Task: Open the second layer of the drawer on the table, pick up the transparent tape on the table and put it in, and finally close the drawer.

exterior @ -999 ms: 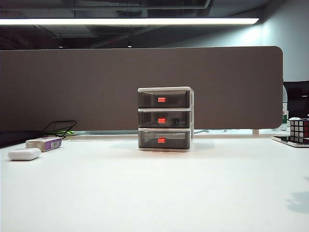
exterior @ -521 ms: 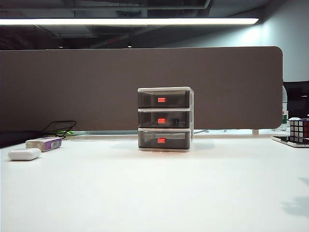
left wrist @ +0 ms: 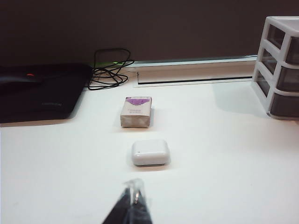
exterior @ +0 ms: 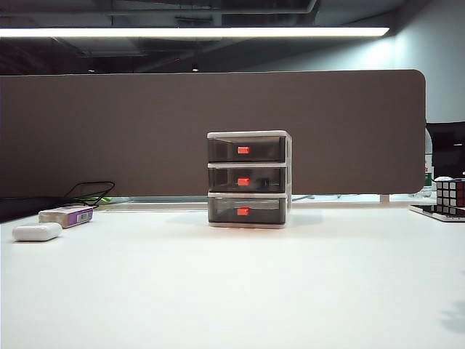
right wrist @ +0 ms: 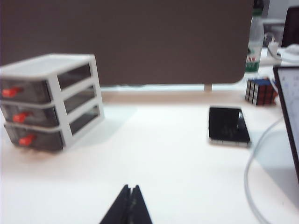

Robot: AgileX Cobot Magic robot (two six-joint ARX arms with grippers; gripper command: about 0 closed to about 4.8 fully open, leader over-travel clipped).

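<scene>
With all three tiers of the drawer (exterior: 249,179) shut, its second layer (exterior: 245,179) included, the transparent tape in the left gripper (left wrist: 133,201) and the right gripper (right wrist: 130,196) clenched empty, both well short of it, the task looks unfinished.

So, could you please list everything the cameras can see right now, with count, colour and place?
drawer: one, white frame, three smoky grey tiers with red-orange handles, all shut, mid-table
white oval case: one, white, table's left part
purple-and-white flat box: one, just behind the case
cables: black tangle, back left edge
black bag: one, far left
phone: one, black, right of the drawer
puzzle cube: one, multicoloured, back right
bottle: one, clear, behind the cube
table: one, white
transparent tape: one, clear, in the left claw
left claw: shut on the tape, low over the table near the case
right claw: shut, low over the table right of the drawer
</scene>
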